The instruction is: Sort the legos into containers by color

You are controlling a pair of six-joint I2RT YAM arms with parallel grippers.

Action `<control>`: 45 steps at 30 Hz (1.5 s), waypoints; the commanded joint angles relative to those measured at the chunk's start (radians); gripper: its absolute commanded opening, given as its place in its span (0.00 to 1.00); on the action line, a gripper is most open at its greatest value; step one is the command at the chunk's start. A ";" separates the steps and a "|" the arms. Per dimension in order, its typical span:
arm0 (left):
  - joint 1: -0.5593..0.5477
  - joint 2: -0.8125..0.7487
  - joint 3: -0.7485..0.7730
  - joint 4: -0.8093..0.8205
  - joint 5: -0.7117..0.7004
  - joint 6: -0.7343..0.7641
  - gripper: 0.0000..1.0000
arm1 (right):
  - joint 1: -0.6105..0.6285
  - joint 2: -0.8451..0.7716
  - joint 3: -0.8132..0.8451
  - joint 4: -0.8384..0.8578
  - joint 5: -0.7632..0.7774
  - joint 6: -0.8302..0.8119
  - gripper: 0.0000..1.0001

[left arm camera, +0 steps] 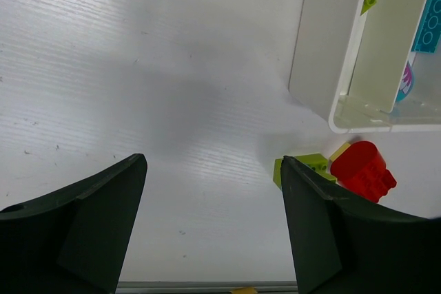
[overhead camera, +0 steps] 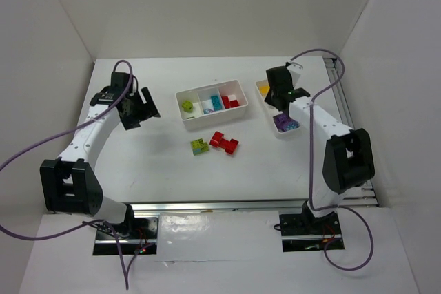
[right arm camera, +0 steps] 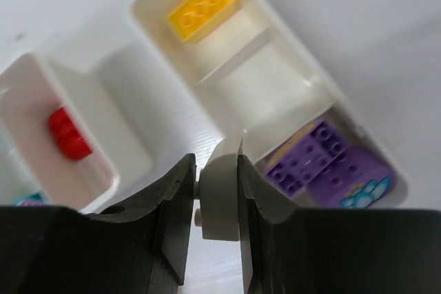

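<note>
Jaws of the left gripper (left arm camera: 213,163) are spread wide with nothing held above the bench (left arm camera: 138,67), beside the wide tray (overhead camera: 210,122). A lime-green brick (overhead camera: 200,146) and red bricks (overhead camera: 219,139) are left loose on the bench before that tray; being light, rigid and smooth, they are probably best pinched across flat side walls. Above the narrow tray (right arm camera: 262,94), the right gripper (right arm camera: 217,163) is clenched on a small pale piece (right arm camera: 220,201) whose kind cannot be told.
</note>
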 commanded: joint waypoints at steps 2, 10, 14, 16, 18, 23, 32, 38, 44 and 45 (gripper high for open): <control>-0.008 0.010 0.052 0.011 0.031 0.015 0.89 | -0.088 0.129 0.071 0.010 -0.017 -0.040 0.11; -0.027 0.019 0.072 0.020 0.031 0.015 0.89 | -0.148 0.218 0.113 0.079 0.002 -0.062 0.29; -0.045 0.028 0.081 0.020 0.031 0.015 0.89 | -0.148 0.227 0.113 0.079 -0.014 -0.062 0.59; -0.045 0.028 0.081 0.020 0.031 0.015 0.89 | -0.134 0.191 0.099 0.079 -0.001 -0.062 0.59; -0.054 0.028 0.081 0.020 0.031 0.015 0.89 | -0.125 0.128 0.058 0.089 -0.001 -0.062 0.57; -0.065 0.037 0.081 0.020 0.031 0.006 0.89 | -0.091 0.008 -0.010 0.080 -0.001 -0.062 0.43; -0.074 0.056 0.100 0.020 0.022 0.006 0.89 | 0.113 -0.132 -0.145 0.031 -0.188 -0.195 0.51; -0.074 0.056 0.100 0.020 0.013 0.006 0.89 | 0.295 -0.123 -0.220 0.043 -0.388 -0.307 0.78; -0.074 0.047 0.100 0.020 0.013 0.006 0.89 | 0.355 -0.004 -0.150 -0.012 -0.271 -0.291 0.82; -0.074 0.036 0.100 0.020 0.013 0.006 0.89 | 0.355 0.005 -0.141 -0.021 -0.271 -0.266 0.82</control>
